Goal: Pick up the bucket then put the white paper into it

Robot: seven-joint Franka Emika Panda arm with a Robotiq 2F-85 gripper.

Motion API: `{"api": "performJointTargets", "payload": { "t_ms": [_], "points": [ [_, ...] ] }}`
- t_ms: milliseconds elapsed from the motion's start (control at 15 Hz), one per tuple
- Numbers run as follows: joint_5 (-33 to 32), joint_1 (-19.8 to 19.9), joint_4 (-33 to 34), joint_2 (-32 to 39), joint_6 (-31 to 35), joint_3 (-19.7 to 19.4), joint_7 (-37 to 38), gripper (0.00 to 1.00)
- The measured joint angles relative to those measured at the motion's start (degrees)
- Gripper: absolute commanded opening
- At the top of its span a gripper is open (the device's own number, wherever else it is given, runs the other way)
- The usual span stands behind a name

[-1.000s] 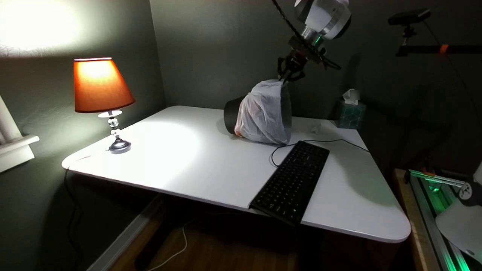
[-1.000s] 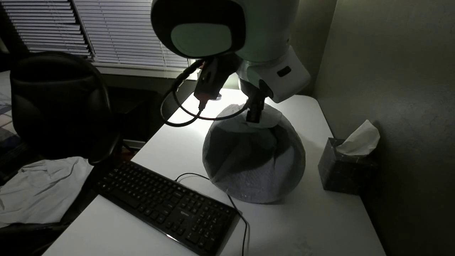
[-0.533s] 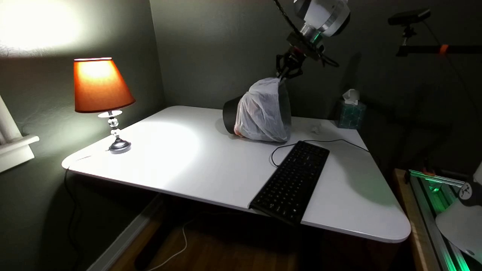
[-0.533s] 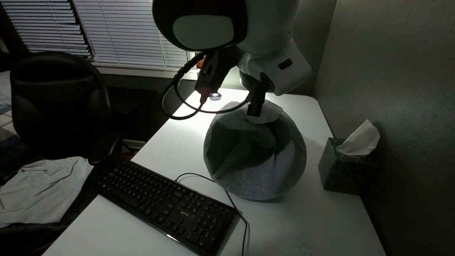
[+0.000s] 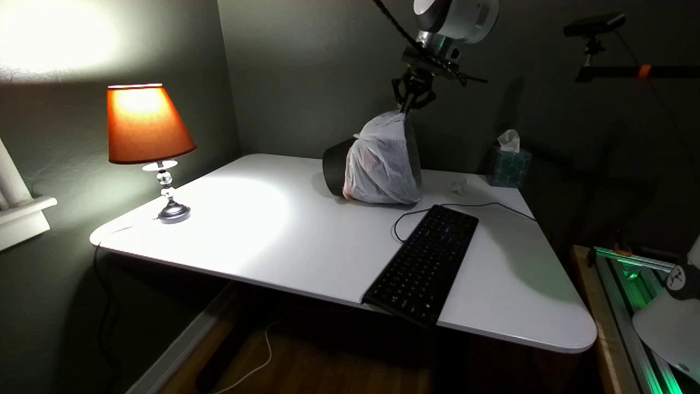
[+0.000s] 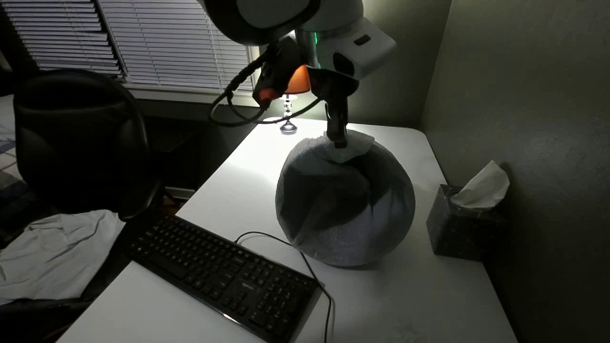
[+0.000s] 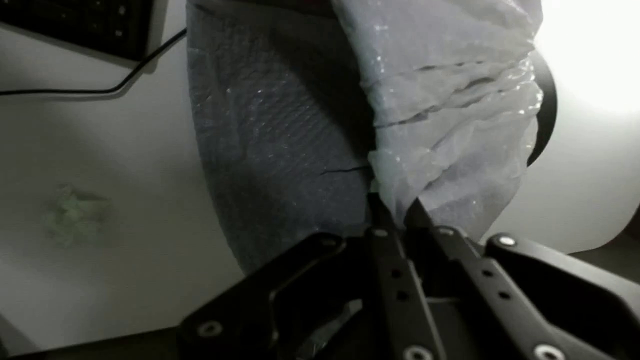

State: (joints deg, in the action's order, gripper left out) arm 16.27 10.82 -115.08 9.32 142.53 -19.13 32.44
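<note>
White desk [image 5: 317,246], dim room. Bucket [image 5: 334,168] tipped on side on desk; tool [image 7: 397,211] pinching bag [image 5: 380,164] at upper rim. Risk: thin plastic may tear or peel off rim under bucket's weight, dropping it; swing could knock keyboard [image 5: 424,262]. One each: bucket, bag, keyboard, tissue box [image 5: 510,167], lamp [image 5: 149,126], chair [image 6: 78,147], pale scrap [image 7: 75,215] on desk near bucket (probably white paper, but blurred).

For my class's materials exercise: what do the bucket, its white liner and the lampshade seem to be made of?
Bucket: probably plastic, dark and matt; its bare wall shows no bright highlights, though painted metal is possible.
Liner: thin, slightly shiny plastic film, judging by its fine creases and small glints.
Lampshade: orange, likely matt fabric; light glows through it, but no weave is visible.
</note>
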Motion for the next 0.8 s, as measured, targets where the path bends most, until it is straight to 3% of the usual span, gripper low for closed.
{"api": "performJointTargets", "payload": {
  "t_ms": [200, 400, 467, 533, 800],
  "points": [
    [-14.0, -3.7, 1.7, 0.3, -3.5, -2.7, 8.1, 0.03],
    [-22.9, -4.2, 4.4, 0.5, -8.9, -1.1, 12.0, 0.03],
    [-23.9, -4.2, 5.3, 0.7, -10.2, -0.4, 12.0, 0.35],
    [-24.5, -4.2, 5.9, 1.0, -10.9, 0.3, 12.0, 0.37],
    [-25.7, -4.2, 6.8, 0.7, -11.4, 1.4, 12.0, 0.65]
  ]
}}
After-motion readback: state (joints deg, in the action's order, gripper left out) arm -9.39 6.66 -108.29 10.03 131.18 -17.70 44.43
